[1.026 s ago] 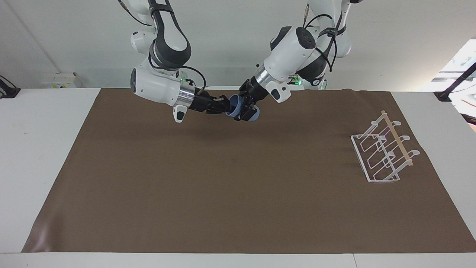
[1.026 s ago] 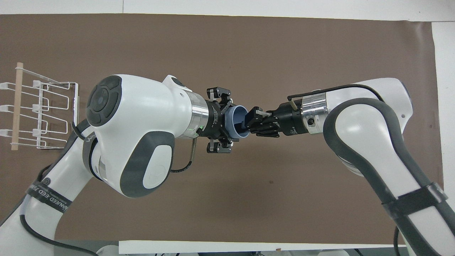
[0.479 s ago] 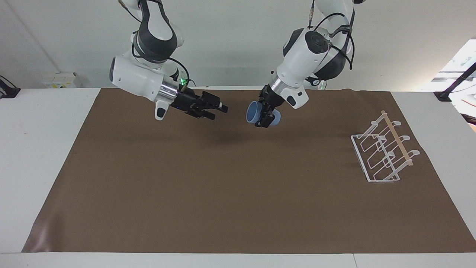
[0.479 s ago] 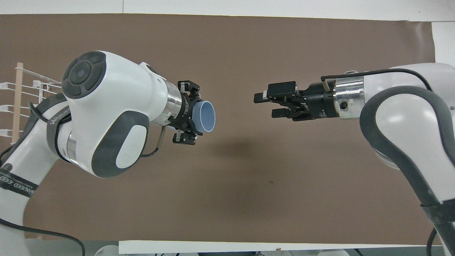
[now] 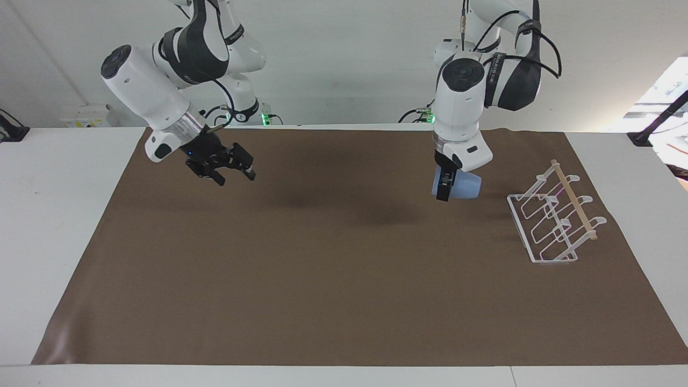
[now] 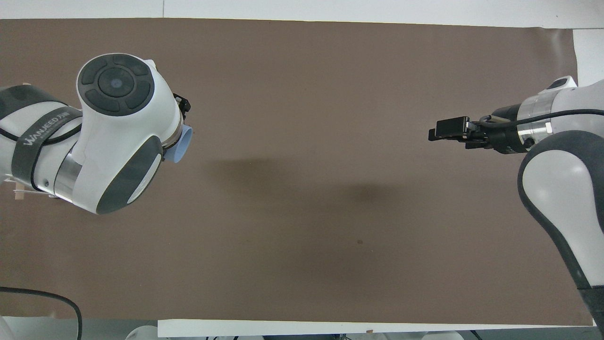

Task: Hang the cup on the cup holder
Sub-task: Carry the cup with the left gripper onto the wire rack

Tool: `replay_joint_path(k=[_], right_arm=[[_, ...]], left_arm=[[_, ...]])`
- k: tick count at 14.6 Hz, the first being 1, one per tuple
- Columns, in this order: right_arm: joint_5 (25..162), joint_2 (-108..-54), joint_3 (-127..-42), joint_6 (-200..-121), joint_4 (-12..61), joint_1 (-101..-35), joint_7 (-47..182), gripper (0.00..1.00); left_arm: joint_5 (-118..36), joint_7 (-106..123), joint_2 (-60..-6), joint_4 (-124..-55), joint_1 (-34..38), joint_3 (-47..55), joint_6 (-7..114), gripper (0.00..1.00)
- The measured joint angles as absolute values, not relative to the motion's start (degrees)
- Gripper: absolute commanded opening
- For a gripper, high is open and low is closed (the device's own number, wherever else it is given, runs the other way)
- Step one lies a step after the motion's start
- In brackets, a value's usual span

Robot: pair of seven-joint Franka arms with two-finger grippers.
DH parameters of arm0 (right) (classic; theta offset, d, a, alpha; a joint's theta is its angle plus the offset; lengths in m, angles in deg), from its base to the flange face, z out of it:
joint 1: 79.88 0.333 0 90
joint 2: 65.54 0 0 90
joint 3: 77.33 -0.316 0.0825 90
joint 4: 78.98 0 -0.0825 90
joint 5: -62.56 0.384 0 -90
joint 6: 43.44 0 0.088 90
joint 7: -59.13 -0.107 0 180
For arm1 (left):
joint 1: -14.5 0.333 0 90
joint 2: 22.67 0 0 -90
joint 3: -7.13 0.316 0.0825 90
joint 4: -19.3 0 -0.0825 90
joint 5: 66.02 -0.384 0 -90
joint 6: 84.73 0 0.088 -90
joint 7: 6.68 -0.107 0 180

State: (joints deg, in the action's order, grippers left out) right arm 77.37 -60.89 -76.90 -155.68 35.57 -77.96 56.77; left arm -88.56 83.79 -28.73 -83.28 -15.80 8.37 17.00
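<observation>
The cup [image 5: 463,188] is held in the left tool [image 5: 445,189], lifted over the worktop [image 5: 322,279], its long axis roughly level. The cup holder [image 5: 553,220] stands toward the left arm's end, beside the held cup and apart from it. The cup is seen as plain light-blue, tapering. The right tool [image 5: 232,173] hangs parted and empty, well apart.
</observation>
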Motion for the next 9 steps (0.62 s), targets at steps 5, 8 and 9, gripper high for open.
replay_joint_path(k=[5, 8, 9], right_arm=[[58.2, -61.5, -76.9, -142.6, 25.3, -81.2, 56.8, 0.99], [56.1, -62.7, -76.9, -133.4, 16.2, -82.5, 56.8, 0.99], [56.1, -63.1, -76.9, -130.9, 13.7, -82.8, 56.8, 0.99]], left_arm=[[-118.8, 87.1, -38.1, -85.8, -15.5, 8.4, 12.4, 0.00], [-135.1, 96.7, -45.2, -85.7, -14.1, 8.6, 7.7, 0.00], [-137.9, 98.0, -46.3, -85.5, -13.4, 8.8, 7.0, 0.00]])
